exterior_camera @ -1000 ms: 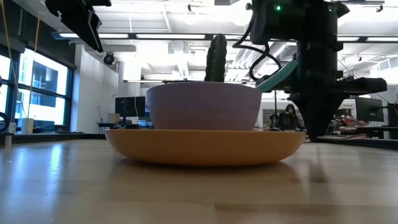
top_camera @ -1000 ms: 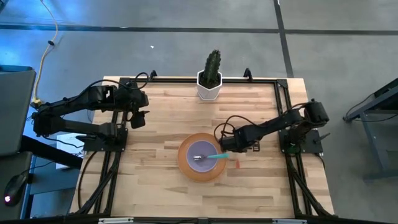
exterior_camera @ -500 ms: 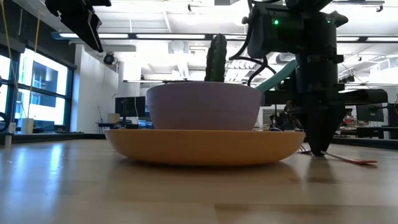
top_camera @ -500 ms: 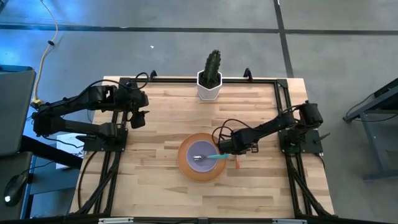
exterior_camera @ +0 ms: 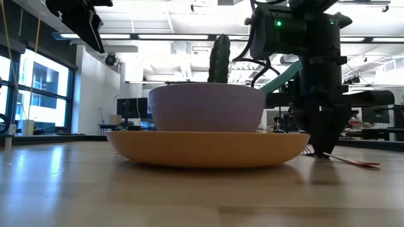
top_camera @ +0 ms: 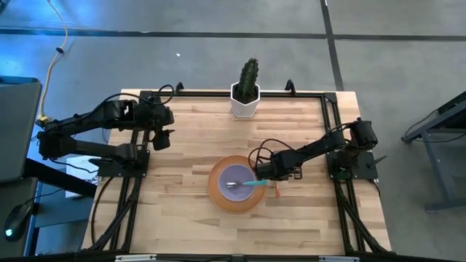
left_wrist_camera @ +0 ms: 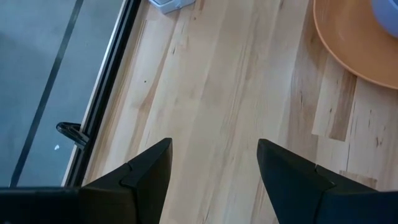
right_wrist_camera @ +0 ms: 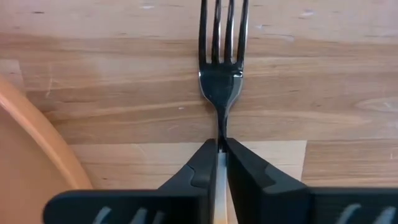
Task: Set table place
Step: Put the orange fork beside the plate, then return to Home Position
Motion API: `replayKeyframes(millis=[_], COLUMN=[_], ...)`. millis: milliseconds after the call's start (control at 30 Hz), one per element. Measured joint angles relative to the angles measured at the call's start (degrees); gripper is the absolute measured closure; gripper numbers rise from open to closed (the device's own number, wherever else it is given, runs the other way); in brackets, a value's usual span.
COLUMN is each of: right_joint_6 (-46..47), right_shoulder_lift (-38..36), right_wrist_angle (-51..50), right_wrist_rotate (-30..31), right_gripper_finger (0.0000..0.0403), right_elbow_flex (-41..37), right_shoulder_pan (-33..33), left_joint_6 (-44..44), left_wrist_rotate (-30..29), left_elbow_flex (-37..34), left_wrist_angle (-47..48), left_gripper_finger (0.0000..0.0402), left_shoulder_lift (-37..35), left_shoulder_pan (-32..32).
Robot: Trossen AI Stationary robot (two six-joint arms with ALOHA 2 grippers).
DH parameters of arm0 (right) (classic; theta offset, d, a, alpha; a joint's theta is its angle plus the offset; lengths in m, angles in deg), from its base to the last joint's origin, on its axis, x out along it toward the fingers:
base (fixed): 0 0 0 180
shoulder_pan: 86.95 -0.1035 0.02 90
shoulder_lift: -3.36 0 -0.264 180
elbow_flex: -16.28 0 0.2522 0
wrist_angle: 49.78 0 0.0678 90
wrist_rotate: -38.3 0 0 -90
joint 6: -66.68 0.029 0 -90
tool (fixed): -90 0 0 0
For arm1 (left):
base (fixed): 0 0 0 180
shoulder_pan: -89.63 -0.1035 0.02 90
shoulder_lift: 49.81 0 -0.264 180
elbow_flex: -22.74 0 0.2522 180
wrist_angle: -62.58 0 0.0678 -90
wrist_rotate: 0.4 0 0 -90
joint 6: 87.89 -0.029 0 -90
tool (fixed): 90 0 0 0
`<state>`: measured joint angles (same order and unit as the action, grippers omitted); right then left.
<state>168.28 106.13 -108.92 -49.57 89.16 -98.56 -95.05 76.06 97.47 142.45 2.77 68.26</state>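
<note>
1. Now the right pincer is down at the tabletop, clamped on the neck of the fork, just off the plate's 3 o'clock edge.
2. Fork lies flat on the wood beside the plate, prongs pointing away from the wrist; low and level like that, it looks ready to be let go where cutlery belongs.
3. Bowl sits centred on the plate, the spoon resting in it with its teal handle leaning out toward 3 o'clock, so that stack reads as finished.
4. Left pincer, fingers apart and holding nothing, hovers over bare planks around 10 o'clock from the plate, well clear.
5. Cactus pot stands at 12 o'clock by the rail, outside the setting.
</note>
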Motion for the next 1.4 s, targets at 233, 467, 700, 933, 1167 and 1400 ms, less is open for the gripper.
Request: replayKeyframes(millis=[233,467,700,933,1167,1400], right_joint_6=[0.0,0.4,0.4,1.7,1.2,-15.0], right_shoulder_lift=[-1.2,-2.4,-5.8,-16.1,-32.2,-50.9], right_wrist_angle=[0.3,-1.2,-3.0,-15.7,-30.7,-30.7], right_wrist_rotate=[0.7,1.6,2.2,8.5,23.5,42.9], right_gripper_finger=[0.0337,0.0329,0.0329,0.0355,0.0398,0.0402], right_elbow_flex=[0.0,0.0,0.0,0.1,0.1,0.1], right_shoulder_pan=[0.0,0.0,0.0,0.0,-0.8,-2.1], left_joint_6=[0.0,0.0,-0.3,-2.5,1.4,10.3], left_wrist_rotate=[0.0,0.0,-0.1,-2.5,-1.2,5.7], left_elbow_flex=[0.0,0.0,0.0,0.0,0.0,-6.4], left_wrist_angle=[0.0,0.0,0.0,0.0,0.1,-9.3], left_gripper_finger=[0.0179,0.0179,0.0179,0.018,0.0274,0.0385], left_shoulder_lift=[0.0,0.0,0.0,0.0,-2.4,-14.3], left_shoulder_pan=[0.0,0.0,0.0,0.0,0.0,0.0])
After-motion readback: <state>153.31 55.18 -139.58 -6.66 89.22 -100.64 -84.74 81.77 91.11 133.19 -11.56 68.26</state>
